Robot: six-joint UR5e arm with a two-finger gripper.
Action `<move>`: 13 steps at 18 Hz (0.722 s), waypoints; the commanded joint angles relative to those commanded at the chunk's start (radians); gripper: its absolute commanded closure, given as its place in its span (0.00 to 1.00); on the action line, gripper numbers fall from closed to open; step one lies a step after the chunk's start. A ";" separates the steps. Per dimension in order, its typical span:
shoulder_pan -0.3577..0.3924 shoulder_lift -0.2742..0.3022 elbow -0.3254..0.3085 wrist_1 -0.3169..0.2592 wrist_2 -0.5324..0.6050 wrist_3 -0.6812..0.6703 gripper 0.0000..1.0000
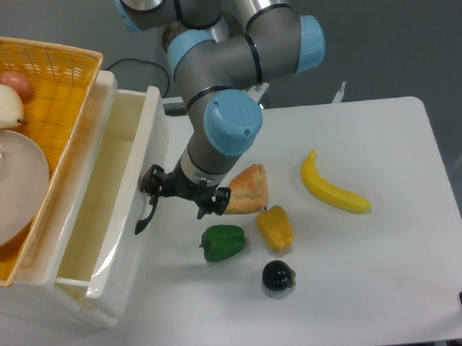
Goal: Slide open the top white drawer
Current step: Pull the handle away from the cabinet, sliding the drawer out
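Gripper is at the curved black handle of the top white drawer; one finger touches its upper end, and the jaws stand wide open. That drawer is at the table's left, pulled partly out beneath the yellow basket.

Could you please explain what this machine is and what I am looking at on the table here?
A fixed camera looks down at a grey and blue robot arm. Its two-finger gripper is at the curved black handle of the top white plastic drawer, which stands partly open; its jaws are open, not closed on the handle. A yellow wicker basket sits above the drawer. On the white table lie a bread piece, a yellow banana, a green pepper, a yellow pepper and a small dark round fruit.
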 joint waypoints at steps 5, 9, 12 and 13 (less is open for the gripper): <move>0.006 -0.002 0.005 0.002 0.000 0.002 0.00; 0.014 -0.006 0.014 0.002 0.002 0.002 0.00; 0.020 -0.008 0.014 0.002 0.002 0.002 0.00; 0.024 -0.008 0.014 0.002 0.002 0.002 0.00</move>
